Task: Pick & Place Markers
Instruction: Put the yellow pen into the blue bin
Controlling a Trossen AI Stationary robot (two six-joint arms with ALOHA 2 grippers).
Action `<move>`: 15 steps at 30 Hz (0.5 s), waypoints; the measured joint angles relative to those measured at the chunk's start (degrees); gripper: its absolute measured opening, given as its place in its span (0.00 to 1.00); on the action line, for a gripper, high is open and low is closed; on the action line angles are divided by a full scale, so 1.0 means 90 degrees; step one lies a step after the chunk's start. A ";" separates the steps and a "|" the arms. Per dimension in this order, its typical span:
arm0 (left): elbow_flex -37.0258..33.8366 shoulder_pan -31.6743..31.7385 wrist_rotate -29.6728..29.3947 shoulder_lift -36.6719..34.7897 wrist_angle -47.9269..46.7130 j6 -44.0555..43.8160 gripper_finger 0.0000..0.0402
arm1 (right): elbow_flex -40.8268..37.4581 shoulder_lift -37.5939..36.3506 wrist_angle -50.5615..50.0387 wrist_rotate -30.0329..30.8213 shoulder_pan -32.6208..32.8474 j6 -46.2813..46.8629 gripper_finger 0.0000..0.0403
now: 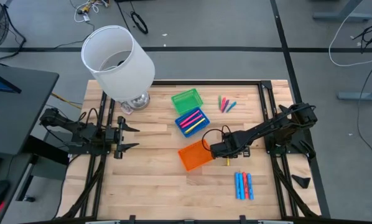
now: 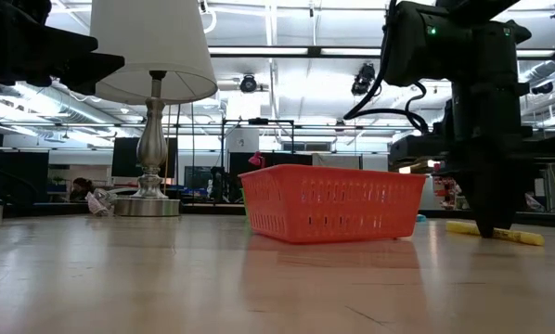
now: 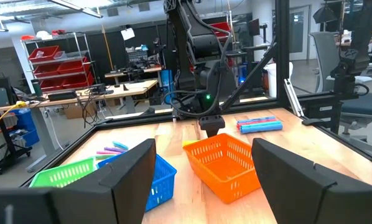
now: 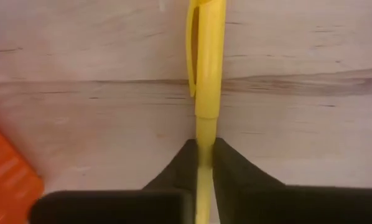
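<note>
High view first, for the count: three small plastic trays lie near the middle of the wooden table (image 1: pixel 148 180). The green tray (image 1: pixel 186 99) sits farthest from the arms' side and looks empty. The blue tray (image 1: pixel 192 121) just beside it holds several markers, pink and yellow ones among them; their exact number cannot be told. The orange tray (image 1: pixel 195 155) lies nearest the right arm, and nothing shows inside it.

Loose markers lie in three places. A small cluster of about four (image 1: pixel 226 104), pink, green and blue, lies beyond the trays toward the right. A row of four (image 1: pixel 244 185), blue and red, lies side by side on the near right of the table. One yellow marker (image 4: pixel 206 68) lies flat on the wood just beside the orange tray.

On that yellow marker the right gripper (image 4: pixel 204 163) is down at the table, its two dark fingers closed around the marker's barrel near its middle; the capped, clipped end sticks out past the fingertips. The low view shows the marker lying on the tabletop with the gripper standing over its middle.

At the left edge of the table waits the left gripper (image 1: pixel 127 137), its fingers spread apart and holding nothing. One white-shaded lamp (image 1: pixel 119 59) with a silver base stands at the far left of the table.
</note>
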 joint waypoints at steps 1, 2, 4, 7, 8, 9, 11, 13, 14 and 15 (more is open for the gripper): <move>0.0000 -0.0002 0.0000 -0.0002 0.0000 0.0000 0.68 | 0.0001 0.0000 -0.0023 0.0002 0.0000 -0.0017 0.03; 0.0000 0.0000 0.0002 -0.0002 0.0000 0.0000 0.68 | 0.0000 0.0000 -0.0078 0.0007 0.0000 -0.0042 0.03; 0.0001 -0.0001 0.0000 -0.0002 0.0000 0.0000 0.68 | 0.0000 0.0000 -0.0138 0.0015 -0.0005 -0.0185 0.04; 0.0001 -0.0002 0.0000 -0.0001 0.0000 0.0000 0.68 | -0.0003 -0.0024 -0.0215 -0.0031 -0.0024 -0.0466 0.05; 0.0002 -0.0002 0.0002 -0.0001 0.0000 0.0001 0.68 | -0.0006 -0.0052 -0.0220 -0.0049 -0.0033 -0.0628 0.05; 0.0000 -0.0001 0.0000 -0.0001 0.0000 0.0000 0.68 | -0.0014 -0.0082 -0.0287 -0.0053 -0.0046 -0.0811 0.05; 0.0000 -0.0002 0.0000 0.0000 0.0000 0.0000 0.68 | -0.0039 -0.0157 -0.0467 -0.0051 -0.0069 -0.1189 0.03; 0.0000 0.0000 0.0000 0.0000 0.0000 0.0001 0.68 | -0.0043 -0.0238 -0.0524 -0.0078 -0.0096 -0.1444 0.03; 0.0000 0.0000 0.0002 0.0000 0.0000 0.0000 0.68 | -0.0038 -0.0278 -0.0594 -0.0087 -0.0107 -0.1549 0.03; 0.0000 0.0000 0.0000 0.0000 0.0000 0.0002 0.68 | -0.0034 -0.0321 -0.0665 -0.0084 -0.0107 -0.1702 0.03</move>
